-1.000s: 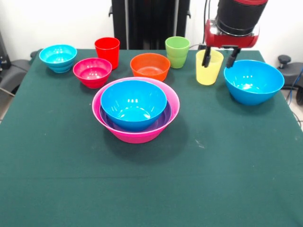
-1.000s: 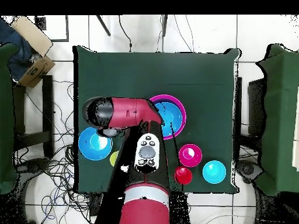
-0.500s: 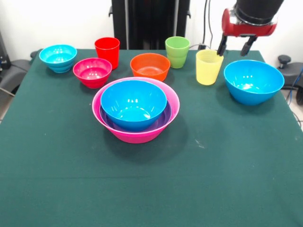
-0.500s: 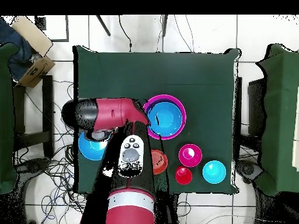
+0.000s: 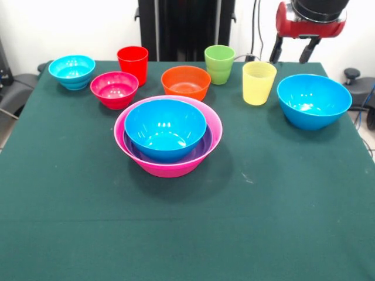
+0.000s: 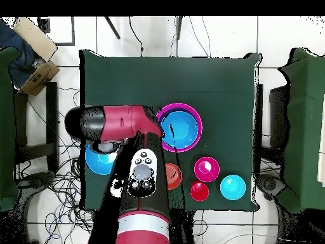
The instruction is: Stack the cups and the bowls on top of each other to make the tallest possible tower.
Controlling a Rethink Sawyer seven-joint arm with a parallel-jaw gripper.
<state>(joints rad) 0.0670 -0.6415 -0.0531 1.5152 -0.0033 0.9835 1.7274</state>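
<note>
Now pincer (image 5: 290, 51) open, empty, high above table by blue bowl (image 5: 314, 100).

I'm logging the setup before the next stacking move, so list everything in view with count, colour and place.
Tower: one, pink bowl outermost, purple bowl inside it, blue bowl on top; table centre.
Loose blue bowl: one, right side of the front view.
Small bowls: three, cyan far left, magenta-red beside it, orange behind the tower.
Cups: three upright in the far row, red, green, yellow.
Table: one, dark green cloth.
Cardboard box: one, brown, on the floor off the table's corner, overhead view.
Cables: several, on the floor.
Gripper: one, red and black, open, empty, high above the right part of the table, by the loose blue bowl.
</note>
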